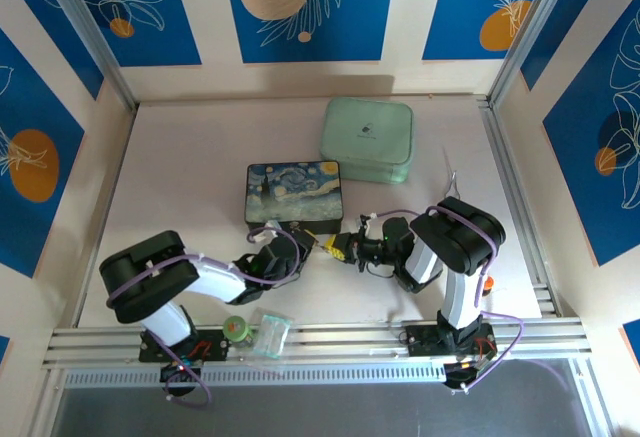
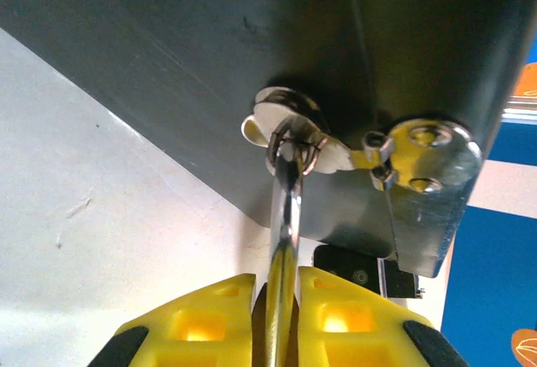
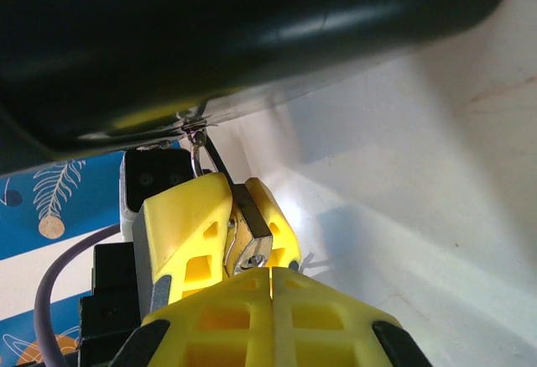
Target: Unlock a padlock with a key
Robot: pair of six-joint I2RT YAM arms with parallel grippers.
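The painted box [image 1: 293,192] stands mid-table, and both grippers meet at its front edge. My left gripper [image 1: 318,244] [image 2: 285,287] is shut on the brass padlock [image 2: 281,304] [image 3: 250,217], which I see edge-on between the yellow fingers [image 3: 180,233]. The padlock's silvery shackle [image 2: 289,191] runs up through the ring of the box's latch [image 2: 294,136]. My right gripper [image 1: 348,251] [image 3: 273,276] is shut, its tips pressed against the padlock's keyhole face [image 3: 255,258]. The key is almost wholly hidden between those tips.
A mint-green case [image 1: 367,142] lies behind the box. A thin bent wire [image 1: 452,183] lies at the right. A green-lidded jar [image 1: 236,329] and a clear cup [image 1: 270,335] sit on the near rail. The box's front side faces both wrists.
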